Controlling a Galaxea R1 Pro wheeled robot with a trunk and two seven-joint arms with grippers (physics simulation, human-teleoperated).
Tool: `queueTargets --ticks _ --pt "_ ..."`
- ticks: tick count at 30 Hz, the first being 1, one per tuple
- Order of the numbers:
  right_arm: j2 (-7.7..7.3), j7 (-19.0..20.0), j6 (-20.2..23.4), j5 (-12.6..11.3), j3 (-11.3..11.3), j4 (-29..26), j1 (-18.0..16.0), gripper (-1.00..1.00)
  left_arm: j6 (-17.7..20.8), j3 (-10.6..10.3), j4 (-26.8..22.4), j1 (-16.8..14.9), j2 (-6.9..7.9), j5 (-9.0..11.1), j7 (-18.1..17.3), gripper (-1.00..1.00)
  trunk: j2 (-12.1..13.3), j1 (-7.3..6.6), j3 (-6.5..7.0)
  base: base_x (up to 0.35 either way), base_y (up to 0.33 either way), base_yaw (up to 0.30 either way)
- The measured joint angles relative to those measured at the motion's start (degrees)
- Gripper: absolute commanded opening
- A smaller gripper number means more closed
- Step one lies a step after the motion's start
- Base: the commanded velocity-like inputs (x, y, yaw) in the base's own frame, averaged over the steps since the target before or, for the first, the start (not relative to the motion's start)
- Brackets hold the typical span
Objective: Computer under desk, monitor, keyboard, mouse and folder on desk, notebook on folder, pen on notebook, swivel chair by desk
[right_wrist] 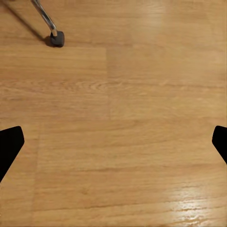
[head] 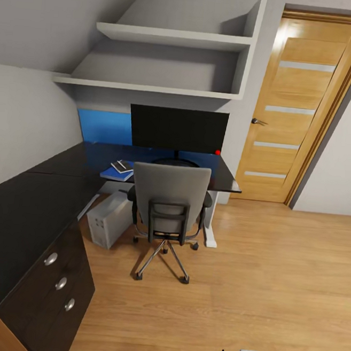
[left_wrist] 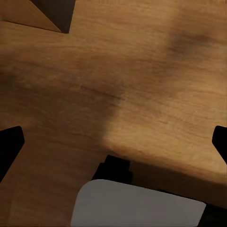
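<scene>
Judging the swivel chair [head: 168,207] nearly placed, I keep both claws open and approach the tabletop [head: 91,159] squarely.

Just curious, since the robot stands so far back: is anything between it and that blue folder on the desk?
Yes. The swivel chair stands pushed in at the desk, its tall back right beside the blue folder and partly ahead of it. The computer sits on the floor below. Open wood floor lies before them.
</scene>
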Motion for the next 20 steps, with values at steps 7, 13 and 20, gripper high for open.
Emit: queueTargets --ticks 7,13,20 --pt "0.0 0.0 0.0 0.0 0.0 0.0 -0.02 1.0 0.0 -0.03 0.02 0.0 0.11 0.06 0.01 1.0 2.81 -1.54 1.26 0.0 0.0 0.0" --pt "0.0 0.0 0.0 0.0 0.0 0.0 -0.02 1.0 0.0 -0.04 0.03 0.0 0.1 0.05 0.03 1.0 5.22 -2.86 2.33 0.0 0.0 0.0" --pt "0.0 0.0 0.0 0.0 0.0 0.0 0.0 1.0 0.11 -0.09 -0.04 0.0 -0.47 -0.13 0.01 1.0 8.02 -4.39 3.59 0.0 0.0 0.0"
